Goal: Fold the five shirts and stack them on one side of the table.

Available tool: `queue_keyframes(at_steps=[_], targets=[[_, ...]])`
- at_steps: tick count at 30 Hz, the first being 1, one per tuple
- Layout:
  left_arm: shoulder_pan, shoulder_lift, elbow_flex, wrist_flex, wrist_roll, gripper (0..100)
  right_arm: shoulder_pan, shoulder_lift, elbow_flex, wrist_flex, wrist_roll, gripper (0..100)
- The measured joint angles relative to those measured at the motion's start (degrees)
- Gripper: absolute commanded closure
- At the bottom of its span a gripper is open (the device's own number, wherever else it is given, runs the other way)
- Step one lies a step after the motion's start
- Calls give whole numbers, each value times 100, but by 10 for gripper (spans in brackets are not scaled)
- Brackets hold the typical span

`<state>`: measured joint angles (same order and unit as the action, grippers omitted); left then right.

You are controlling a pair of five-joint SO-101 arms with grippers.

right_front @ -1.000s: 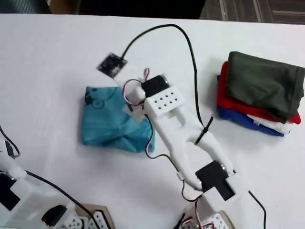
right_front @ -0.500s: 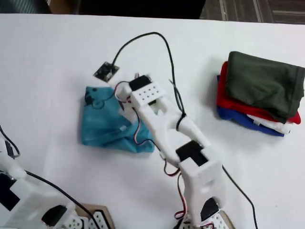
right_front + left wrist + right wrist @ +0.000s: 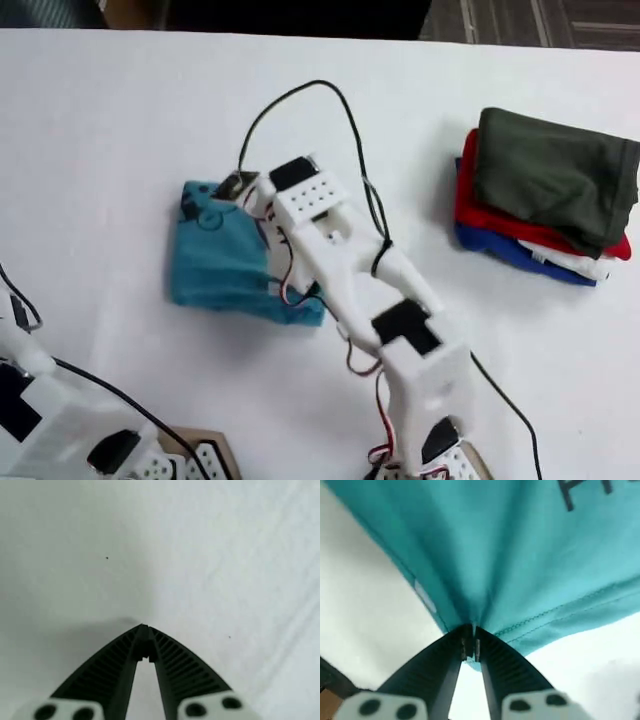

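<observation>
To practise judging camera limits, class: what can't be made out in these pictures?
High view: the right arm covers one edge of the teal shirt.
Right wrist view: the shirt's print runs off the edge.
High view: the olive shirt covers most of the stack's lower shirts.
High view: the left arm is cut off at the corner.

White table (image 3: 110,110) under even light — beyond its far edge, a dark strip of floor (image 3: 540,20)

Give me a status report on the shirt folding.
Right gripper shut on teal shirt. Left gripper shut, empty, above table. Four-shirt stack waiting; nothing blocking it.
</observation>
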<state>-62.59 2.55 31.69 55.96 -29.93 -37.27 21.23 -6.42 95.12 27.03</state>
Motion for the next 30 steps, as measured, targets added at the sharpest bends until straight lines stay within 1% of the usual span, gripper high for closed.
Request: queue_keyframes(at_steps=[4, 6, 9, 11, 12, 14, 16, 17, 19, 21, 24, 28, 30], targets=[[0, 0, 0, -114, 0, 974, -404, -774, 958, -422, 9, 978], [0, 0, 0, -114, 0, 974, -440, -1169, 1336, -765, 9, 978], [0, 0, 0, -114, 0, 974, -141, -1776, 1459, -1415, -44, 978], [0, 0, 0, -114, 0, 974, 316, -2075, 1459, -1943, -343, 956], [-9, 0, 0, -132, 0, 974, 589, -2154, 1459, -2215, -536, 918], [-9, 0, 0, -132, 0, 974, 1143, -2189, 1486, -2637, -905, 797], [-9, 0, 0, -132, 0, 974, 1486, -2163, 1538, -2752, -1284, 676], [-9, 0, 0, -132, 0, 974, 1547, -2101, 1538, -2734, -1477, 641], [-9, 0, 0, -141, 0, 974, 1530, -1855, 1538, -2673, -1873, 639], [-9, 0, 0, -158, 0, 974, 1477, -1530, 1538, -2664, -2242, 663], [-9, 0, 0, -158, 0, 974, 1196, -1073, 1363, -2629, -2681, 682], [-9, 0, 0, -158, 0, 974, 695, -615, 756, -2400, -2857, 683], [-9, 0, 0, -158, 0, 974, 598, -387, 501, -2365, -2857, 683]])
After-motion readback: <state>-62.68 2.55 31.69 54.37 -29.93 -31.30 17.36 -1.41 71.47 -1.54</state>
